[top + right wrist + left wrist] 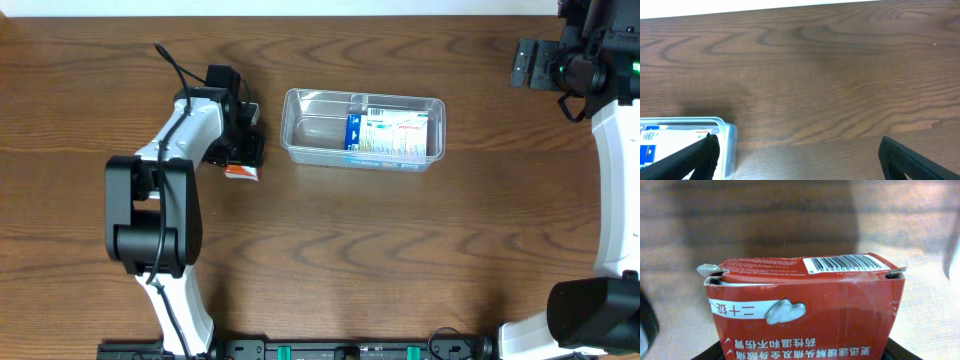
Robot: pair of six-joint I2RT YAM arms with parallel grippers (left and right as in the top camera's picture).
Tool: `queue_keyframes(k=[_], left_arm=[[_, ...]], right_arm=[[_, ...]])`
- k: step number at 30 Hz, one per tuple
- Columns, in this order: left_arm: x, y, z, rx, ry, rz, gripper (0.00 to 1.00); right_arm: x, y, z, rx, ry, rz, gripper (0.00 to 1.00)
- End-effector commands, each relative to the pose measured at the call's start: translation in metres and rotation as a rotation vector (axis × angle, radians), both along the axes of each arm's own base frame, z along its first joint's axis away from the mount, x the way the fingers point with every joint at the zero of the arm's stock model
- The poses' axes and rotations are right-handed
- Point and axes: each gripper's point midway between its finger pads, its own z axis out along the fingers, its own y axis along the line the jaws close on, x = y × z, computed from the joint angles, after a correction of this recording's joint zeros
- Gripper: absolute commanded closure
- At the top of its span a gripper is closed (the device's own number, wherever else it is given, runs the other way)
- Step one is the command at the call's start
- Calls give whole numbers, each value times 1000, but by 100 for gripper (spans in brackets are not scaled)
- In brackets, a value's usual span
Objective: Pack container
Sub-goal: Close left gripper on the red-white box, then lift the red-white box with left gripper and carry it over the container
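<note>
The clear plastic container (pixel 298 98) lies in the middle of the table with a white and blue box (pixel 392 135) in its right half. Its corner shows at the lower left of the right wrist view (pixel 729 142). My left gripper (pixel 240 150) is just left of the container, its fingers closed on either side of a red box (pixel 242 172) with Chinese print and a barcode. That box fills the lower middle of the left wrist view (pixel 805 310). My right gripper (pixel 530 62) is open and empty at the far right back, its fingers wide apart (pixel 800 157) over bare table.
The container's left half holds nothing. Wooden table surface surrounds it. The left arm's base (pixel 238 349) stands at the front left and the right arm's base (pixel 590 310) at the front right.
</note>
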Motion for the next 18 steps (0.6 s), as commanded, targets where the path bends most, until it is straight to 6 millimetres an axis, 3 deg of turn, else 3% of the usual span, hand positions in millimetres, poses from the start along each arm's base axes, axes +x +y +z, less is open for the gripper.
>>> queue_keyframes(k=[1,7,11,15,18], left_arm=[[16,0,51,-6,-127,2,38],[16,-5,121,-14,-306,-75,38],[10,-23,164,-18,-431,-213,38],[6,-60,190,-21,-541,-403,39],[6,-95,196,-26,-604,-534,39]], right_arm=[[0,-3,1,4,-3,-19,1],[0,-3,1,4,-3,-19,1],[0,-3,1,4,-3,-19,1],[0,-3,1,4,-3,-19,1],[0,-3,1,4,-3,-19,1]])
